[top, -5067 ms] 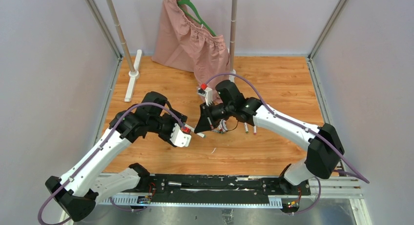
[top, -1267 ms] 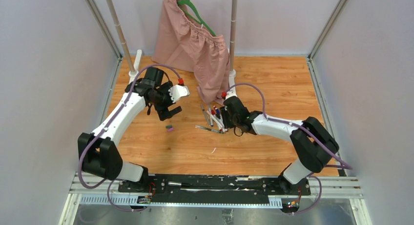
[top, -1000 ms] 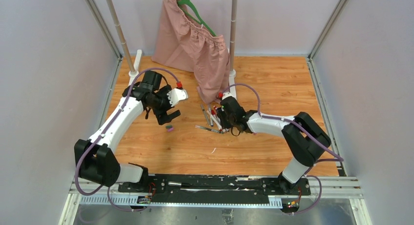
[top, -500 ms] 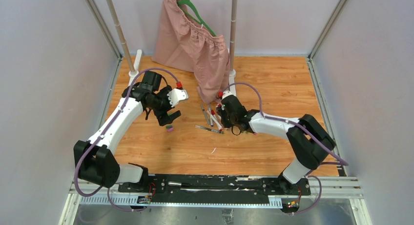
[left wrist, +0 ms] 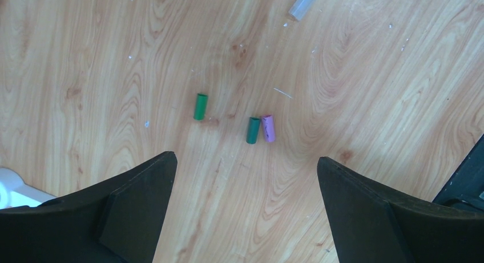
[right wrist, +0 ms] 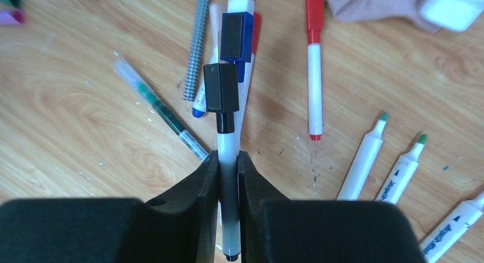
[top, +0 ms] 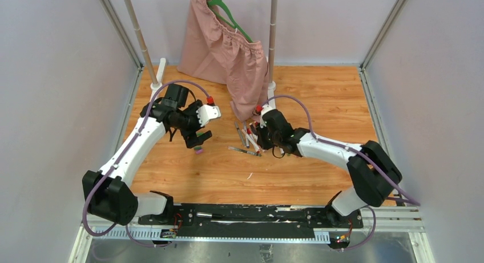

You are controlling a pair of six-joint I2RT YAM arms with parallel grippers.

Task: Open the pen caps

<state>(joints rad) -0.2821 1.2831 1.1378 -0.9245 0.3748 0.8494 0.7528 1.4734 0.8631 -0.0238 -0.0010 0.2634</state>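
Right gripper (right wrist: pixel 228 160) clamped a white pen (right wrist: pixel 226 138), its black cap (right wrist: pixel 221 95) apparently seated on the tip. Left gripper (left wrist: pixel 244 160) hung open above the wooden table (left wrist: pixel 371 86). Beyond it, a green cap (left wrist: pixel 253 130) touched a pink cap (left wrist: pixel 267 128), with another green cap (left wrist: pixel 200 106) nearby.

Robot test cell, lab.
Plain grey walls (top: pixel 57 103), metal frame posts (top: pixel 383 29), wood-grain table (top: pixel 325 97); arms (top: pixel 132 153) bolted to a rail (top: pixel 251 215) at 6 o'clock, skirt (top: pixel 220 52) at 12.
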